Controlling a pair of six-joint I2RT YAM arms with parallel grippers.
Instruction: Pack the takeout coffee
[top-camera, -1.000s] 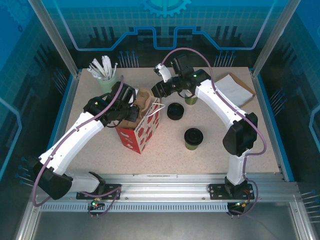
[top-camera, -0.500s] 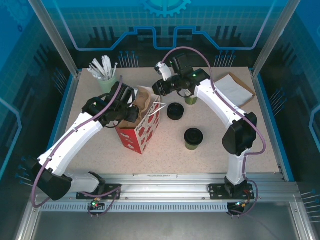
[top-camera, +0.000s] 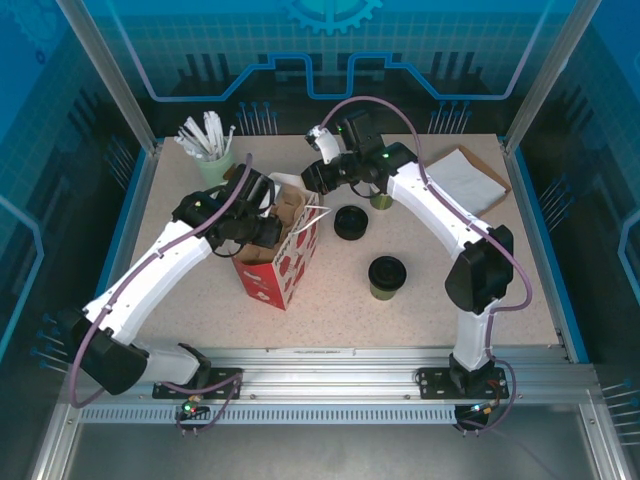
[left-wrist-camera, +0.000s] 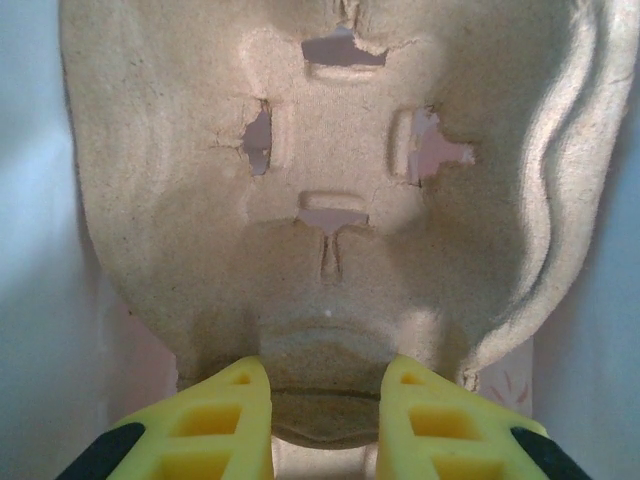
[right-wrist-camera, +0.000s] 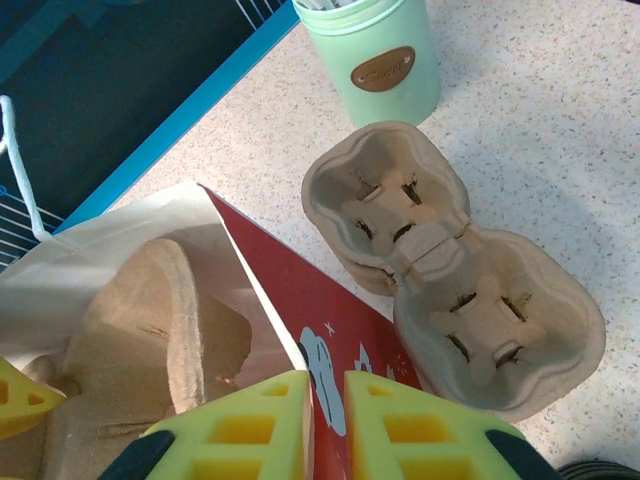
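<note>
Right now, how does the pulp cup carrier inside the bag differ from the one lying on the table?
The carrier in the bag lies a little tilted, pockets up, inside the red bag; the carrier on the table lies flat, pockets up, beside the mint cup. The left claw pinches the carrier in the bag by the bridge between its pockets; nothing holds the carrier on the table. Both are tan moulded pulp with slotted pockets, and both are empty.
</note>
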